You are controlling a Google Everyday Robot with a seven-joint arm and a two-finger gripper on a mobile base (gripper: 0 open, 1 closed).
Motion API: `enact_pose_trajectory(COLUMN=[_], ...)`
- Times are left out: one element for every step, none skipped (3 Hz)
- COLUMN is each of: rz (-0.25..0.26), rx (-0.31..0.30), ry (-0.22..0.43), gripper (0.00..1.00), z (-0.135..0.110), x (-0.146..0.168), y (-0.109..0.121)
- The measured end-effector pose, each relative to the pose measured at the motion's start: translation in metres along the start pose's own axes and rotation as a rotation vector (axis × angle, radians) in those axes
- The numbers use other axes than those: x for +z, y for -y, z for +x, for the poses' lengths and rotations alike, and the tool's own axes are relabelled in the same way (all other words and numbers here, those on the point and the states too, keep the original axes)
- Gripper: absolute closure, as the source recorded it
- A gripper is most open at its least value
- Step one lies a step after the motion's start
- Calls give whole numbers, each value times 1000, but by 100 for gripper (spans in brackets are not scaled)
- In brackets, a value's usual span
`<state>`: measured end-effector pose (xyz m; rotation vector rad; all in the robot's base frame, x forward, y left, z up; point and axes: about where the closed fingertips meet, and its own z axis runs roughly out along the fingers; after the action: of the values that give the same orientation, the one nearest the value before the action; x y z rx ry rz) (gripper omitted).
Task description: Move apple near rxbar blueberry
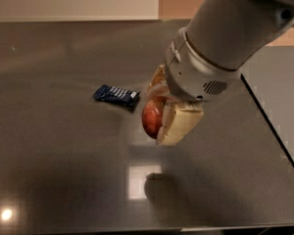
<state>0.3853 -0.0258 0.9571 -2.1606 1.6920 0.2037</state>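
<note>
surface (49,170): dark glossy top, took up pretty much the whole view
arm (225,38): fat grey thing, stretched from the 1 o'clock corner to the middle
claw (155,116): mid-surface, pale fingers (179,126) clamped around the apple
apple (151,119): red, held up off the surface, its shadow down at 6 o'clock
rxbar blueberry (116,94): lay flat at 10 o'clock from the apple, near but apart

An indoor room with a plain, workplace look; whether it is an office, a lab or a kitchen cannot be told. The gripper (159,114), clasping the apple (151,120), hangs over a dark glossy table (63,155) that mirrors a square ceiling light (139,181) just below the gripper. Beyond the gripper are a pale wall (73,1) and a tan panel (174,1), with grey floor (284,92) to its right.
</note>
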Motion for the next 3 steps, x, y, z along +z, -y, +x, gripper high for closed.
enact_pose_trajectory(rz=[8, 4, -2], rx=[16, 36, 62], ry=[9, 12, -1], gripper=[100, 100, 100], z=[-12, -15, -9], x=[8, 24, 42], y=[40, 86, 118])
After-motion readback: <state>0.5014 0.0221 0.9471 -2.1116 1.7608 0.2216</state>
